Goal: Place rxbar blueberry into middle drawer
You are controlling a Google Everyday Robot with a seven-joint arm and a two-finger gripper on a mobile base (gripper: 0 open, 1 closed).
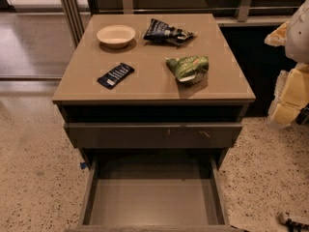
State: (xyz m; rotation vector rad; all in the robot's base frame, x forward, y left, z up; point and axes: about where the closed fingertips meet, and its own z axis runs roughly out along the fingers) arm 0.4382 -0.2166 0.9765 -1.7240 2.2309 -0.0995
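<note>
The rxbar blueberry (116,75), a small flat navy wrapper with white lettering, lies on the left half of the cabinet top (149,88). The middle drawer (89,197) is pulled out at the bottom of the view, and its flat grey floor is bare. Above it sits a shut grey drawer front (145,135) with small scratches. My gripper (291,96), pale yellow and white, hangs at the right edge of the view, beside the cabinet and well to the right of the bar. It holds nothing that I can see.
A cream bowl (116,35) stands at the back left of the top. A dark blue snack bag (166,32) lies at the back, a green snack bag (189,68) right of centre. A grey object (292,220) lies on the speckled floor, bottom right. Railings stand behind.
</note>
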